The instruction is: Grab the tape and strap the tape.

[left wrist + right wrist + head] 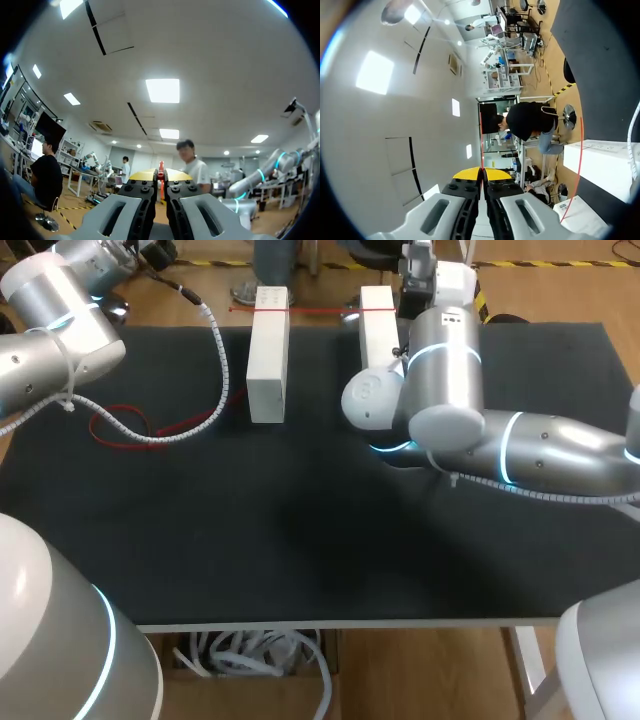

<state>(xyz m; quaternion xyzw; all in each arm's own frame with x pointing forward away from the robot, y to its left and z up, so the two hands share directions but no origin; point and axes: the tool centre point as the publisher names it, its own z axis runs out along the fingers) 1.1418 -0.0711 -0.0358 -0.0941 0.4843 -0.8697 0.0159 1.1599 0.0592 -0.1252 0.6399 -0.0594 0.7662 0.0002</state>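
Both pairs of jaws are pressing almost flat together, with only a thin red strip showing in the slit. The left gripper [161,176] is pinching the tape [161,168] between its yellow tips [142,175], and the right gripper [482,174] is doing the same, its strand running straight out ahead of the fingers. Outward from there, in the head view, a stretch of tape is lying across the top of the long white block [268,355] and crossing the second white block [378,325] just to its right. A slack red loop [120,430] is sitting on the black mat [300,520] to the left of the long white block, close to the grey corrugated cable [215,350] trailing from the left arm [50,330]. The right arm [480,430] is reaching in to the right of the long white block (neither gripper is showing in the head view). Grabbing is looking done to me, so strapping is the step in hand. The next move is calling for an even pull from both ends to take up that loop and draw the tape snug over the blocks, without the thin strip slipping from the tips or catching the cable.
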